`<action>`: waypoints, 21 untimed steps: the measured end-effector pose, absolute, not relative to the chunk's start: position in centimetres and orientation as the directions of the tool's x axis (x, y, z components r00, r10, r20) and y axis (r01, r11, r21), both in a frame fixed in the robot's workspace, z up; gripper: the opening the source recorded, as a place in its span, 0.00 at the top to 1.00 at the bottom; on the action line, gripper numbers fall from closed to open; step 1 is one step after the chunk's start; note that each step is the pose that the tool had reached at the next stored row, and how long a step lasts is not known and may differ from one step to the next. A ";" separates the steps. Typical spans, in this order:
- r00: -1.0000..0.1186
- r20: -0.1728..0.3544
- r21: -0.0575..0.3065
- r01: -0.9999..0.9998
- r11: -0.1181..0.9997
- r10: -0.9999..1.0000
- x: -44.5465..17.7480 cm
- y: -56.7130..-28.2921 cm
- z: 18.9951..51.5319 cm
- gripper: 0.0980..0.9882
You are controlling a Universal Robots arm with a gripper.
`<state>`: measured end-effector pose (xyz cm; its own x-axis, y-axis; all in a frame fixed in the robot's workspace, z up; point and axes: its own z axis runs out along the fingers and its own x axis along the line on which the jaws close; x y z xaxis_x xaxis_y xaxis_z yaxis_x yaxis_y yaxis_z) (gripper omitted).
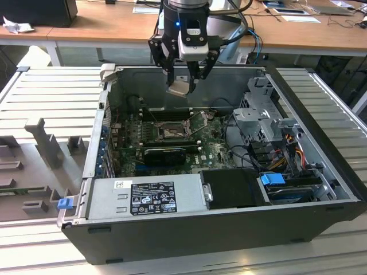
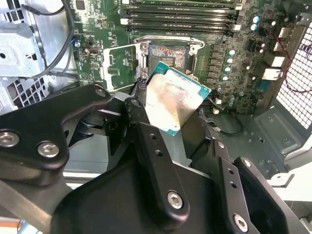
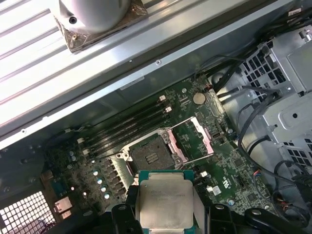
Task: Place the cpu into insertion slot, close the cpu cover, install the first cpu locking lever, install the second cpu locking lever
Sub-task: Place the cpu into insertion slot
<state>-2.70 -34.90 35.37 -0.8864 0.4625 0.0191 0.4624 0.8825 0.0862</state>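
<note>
Pretty plain room: ribbed grey metal bench up front, a long wooden desk behind it with loose papers and a black box on top. Light's bright and even.

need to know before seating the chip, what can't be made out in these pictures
the cpu underside: both wrist views, its own metal top faces the cameras
part of the insertion slot: second wrist view, covered by the cpu
hold of the gripper on the cpu: first wrist view, cut off by the picture's edge
</note>
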 end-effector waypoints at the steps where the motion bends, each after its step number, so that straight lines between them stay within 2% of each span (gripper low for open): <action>1: -0.886 0.019 0.086 0.462 0.882 0.463 -2.7 -34.9 35.3 0.52; 21: -0.866 0.019 0.086 0.499 0.863 0.499 -2.7 -34.9 34.5 0.52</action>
